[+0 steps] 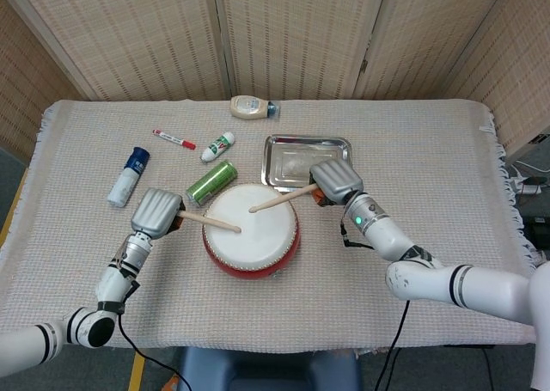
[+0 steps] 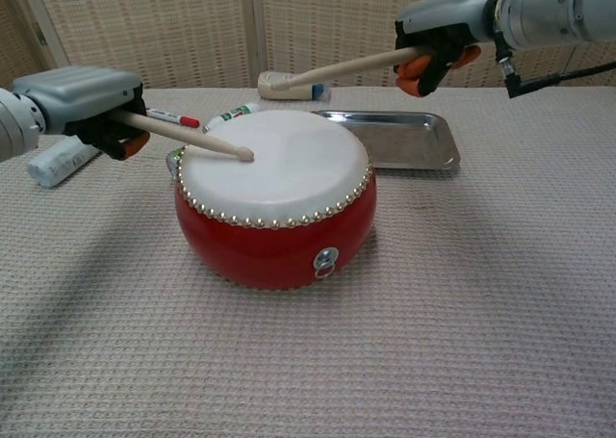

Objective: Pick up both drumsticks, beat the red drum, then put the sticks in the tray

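Observation:
The red drum (image 1: pixel 252 236) (image 2: pixel 276 228) with its white skin stands mid-table. My left hand (image 1: pixel 155 212) (image 2: pixel 85 105) holds a wooden drumstick (image 1: pixel 209 222) (image 2: pixel 188 137) whose tip lies on the left of the skin. My right hand (image 1: pixel 334 181) (image 2: pixel 445 29) grips the other drumstick (image 1: pixel 280 199) (image 2: pixel 337 70), raised above the drum with its tip over the skin's far side. The empty metal tray (image 1: pixel 306 161) (image 2: pixel 399 140) lies just behind the drum, under the right hand.
A green can (image 1: pixel 211 182) lies left of the drum's far side. Further left are a blue-capped bottle (image 1: pixel 128 175) (image 2: pixel 60 161), a red marker (image 1: pixel 174 139) (image 2: pixel 176 120) and a small white bottle (image 1: pixel 217 146). A mayonnaise bottle (image 1: pixel 252 107) (image 2: pixel 289 86) lies at the back.

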